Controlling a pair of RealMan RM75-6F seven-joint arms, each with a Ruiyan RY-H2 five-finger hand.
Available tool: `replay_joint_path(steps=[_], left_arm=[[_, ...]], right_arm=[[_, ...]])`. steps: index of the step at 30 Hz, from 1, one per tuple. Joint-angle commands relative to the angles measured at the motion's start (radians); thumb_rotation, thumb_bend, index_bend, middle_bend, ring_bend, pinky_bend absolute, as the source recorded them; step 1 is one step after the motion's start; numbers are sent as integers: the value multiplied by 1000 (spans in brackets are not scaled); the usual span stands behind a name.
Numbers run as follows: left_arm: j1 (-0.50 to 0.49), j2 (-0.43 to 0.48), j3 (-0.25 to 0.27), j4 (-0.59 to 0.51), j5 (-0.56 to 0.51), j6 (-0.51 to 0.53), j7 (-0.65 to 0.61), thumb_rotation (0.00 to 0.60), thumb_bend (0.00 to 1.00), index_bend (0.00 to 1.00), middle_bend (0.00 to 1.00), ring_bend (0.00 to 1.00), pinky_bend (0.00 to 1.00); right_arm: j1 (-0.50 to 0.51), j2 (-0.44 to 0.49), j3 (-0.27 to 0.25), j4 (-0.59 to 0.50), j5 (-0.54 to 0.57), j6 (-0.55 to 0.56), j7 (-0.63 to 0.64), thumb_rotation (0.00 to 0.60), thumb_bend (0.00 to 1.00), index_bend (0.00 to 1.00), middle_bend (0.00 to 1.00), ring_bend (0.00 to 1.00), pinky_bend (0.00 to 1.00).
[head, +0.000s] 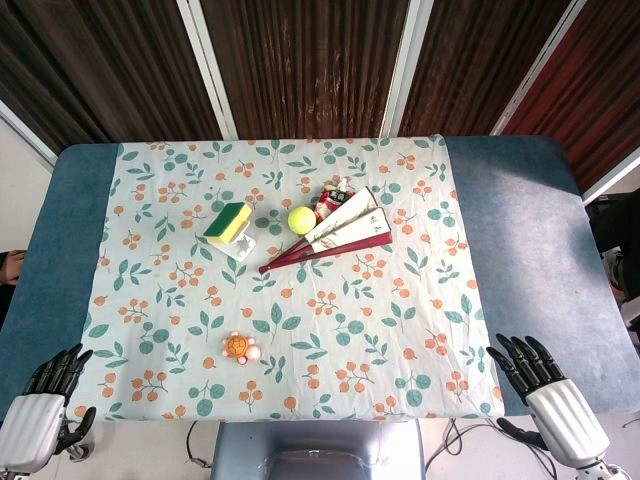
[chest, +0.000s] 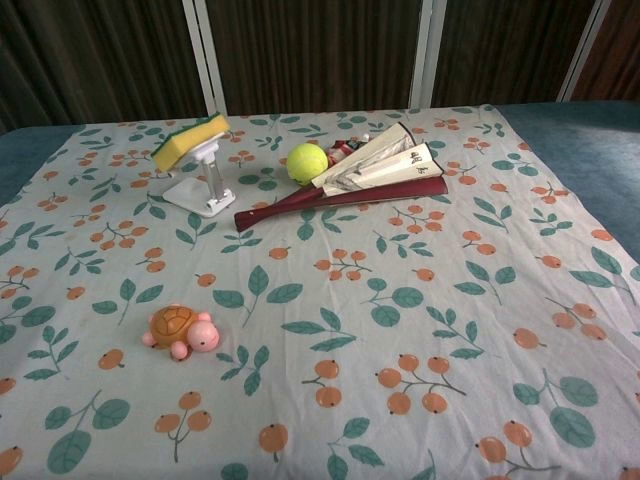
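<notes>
My left hand (head: 45, 405) hovers at the table's near left corner, fingers apart, holding nothing. My right hand (head: 545, 385) hovers at the near right edge, fingers spread and empty. Neither hand shows in the chest view. On the floral cloth (head: 300, 320) lie a toy turtle (head: 240, 347) (chest: 180, 330) near the front, a yellow-green sponge (head: 228, 222) (chest: 190, 140) on a white stand (chest: 205, 185), a tennis ball (head: 301, 220) (chest: 307, 162), a partly folded paper fan (head: 340, 235) (chest: 370, 175), and a small red-and-white bottle (head: 333, 199) behind the fan.
Blue tabletop (head: 530, 230) shows on both sides of the cloth. Dark wood panels with white strips (head: 300, 60) stand behind the table. The robot's grey base (head: 315, 450) sits below the front edge.
</notes>
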Motion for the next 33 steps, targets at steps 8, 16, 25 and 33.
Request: replay_joint_path(steps=[8,16,25,33], left_arm=[[-69,-111,-22,22,42,-94,101,600,385,0,38,84,209],[-208,-338,-125,188,45,-192,64,600,382,98,210,737,927],[-302,-480,-152,295,2,-294,159,600,382,173,255,919,1000],[-336,-545,-154,334,-23,-333,230,600,380,213,269,934,1000]], right_arm=[[-7,0,8,-3,12,14,0,600,81,0,0,0,0],[-1,4,12,-6,25,3,7,600,82,0,0,0,0],[-10,17,16,2,22,40,42,600,81,0,0,0,0],[-15,24,15,6,13,59,59,600,82,0,0,0,0]])
